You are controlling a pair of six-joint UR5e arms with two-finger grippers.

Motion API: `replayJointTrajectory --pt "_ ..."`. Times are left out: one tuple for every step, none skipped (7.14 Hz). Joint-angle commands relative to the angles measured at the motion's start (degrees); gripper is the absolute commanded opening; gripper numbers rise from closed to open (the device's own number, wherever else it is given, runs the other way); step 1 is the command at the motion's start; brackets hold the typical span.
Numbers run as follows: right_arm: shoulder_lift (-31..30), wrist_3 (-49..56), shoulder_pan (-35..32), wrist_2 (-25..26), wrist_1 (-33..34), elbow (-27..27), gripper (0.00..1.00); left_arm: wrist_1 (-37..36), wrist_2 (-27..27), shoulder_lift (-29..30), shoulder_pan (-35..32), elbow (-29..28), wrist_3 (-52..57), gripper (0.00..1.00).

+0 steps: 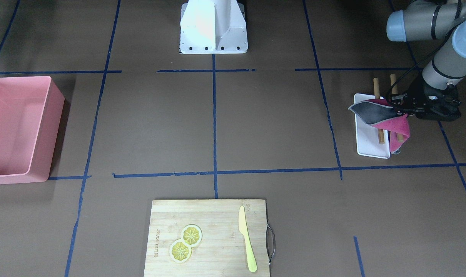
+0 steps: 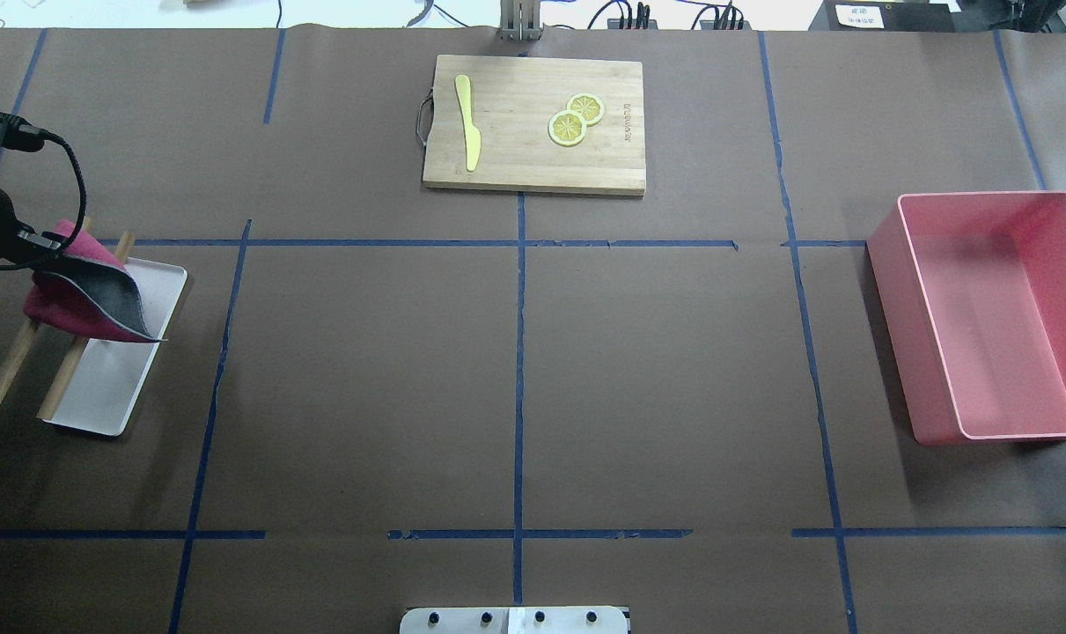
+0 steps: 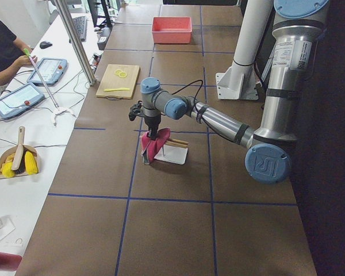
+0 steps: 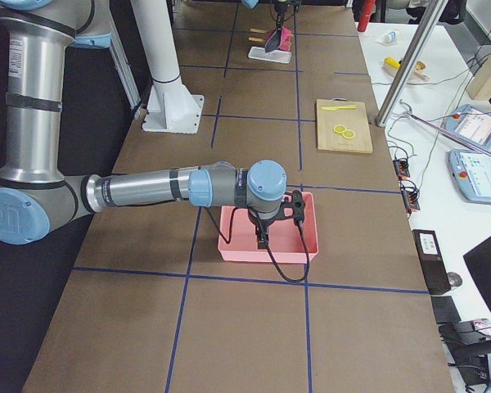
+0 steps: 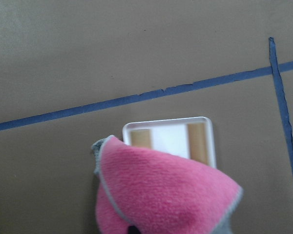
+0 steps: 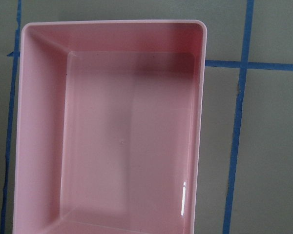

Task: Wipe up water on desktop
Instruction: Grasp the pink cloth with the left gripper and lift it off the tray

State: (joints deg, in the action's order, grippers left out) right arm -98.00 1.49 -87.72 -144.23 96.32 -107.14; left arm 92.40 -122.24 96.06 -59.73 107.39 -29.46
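The desktop (image 1: 271, 123) is matte dark brown with blue tape lines; no water shows on it. My left gripper (image 1: 400, 107) is shut on a pink and grey cloth (image 1: 383, 115) and holds it hanging above a white tray (image 1: 365, 142) with two wooden sticks (image 1: 376, 86) across it. The cloth also shows in the overhead view (image 2: 92, 299) and in the left wrist view (image 5: 161, 195). My right gripper (image 4: 270, 225) hovers over a pink bin (image 4: 229, 246). It shows only in the exterior right view, so I cannot tell whether it is open or shut.
The pink bin (image 2: 893, 335) stands on the robot's right; its inside looks bare in the right wrist view (image 6: 200, 97). A bamboo cutting board (image 1: 217, 231) at the far edge carries a yellow knife (image 1: 247, 238) and two lemon slices (image 1: 186, 242). The robot base (image 1: 213, 27) stands mid-table.
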Motion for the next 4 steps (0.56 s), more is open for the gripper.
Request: replayJointTrajectory --pt "0.0 0.0 0.0 0.0 0.0 0.1 1.00 -0.4 0.0 1.2 0.0 1.1 -2.7 0.00" --pt "0.0 0.0 0.1 0.0 0.0 0.2 1.00 -0.6 -0.2 1.2 -0.1 3.0 -2.8 0.00" --pt "0.0 0.0 0.1 -0.1 0.0 0.2 1.00 -0.8 -0.4 1.2 -0.2 5.6 -4.2 0.00" --pt "0.1 -0.1 0.1 -0.1 -0.1 0.0 1.00 -1.3 -0.5 1.4 -0.1 7.7 -7.4 0.00"
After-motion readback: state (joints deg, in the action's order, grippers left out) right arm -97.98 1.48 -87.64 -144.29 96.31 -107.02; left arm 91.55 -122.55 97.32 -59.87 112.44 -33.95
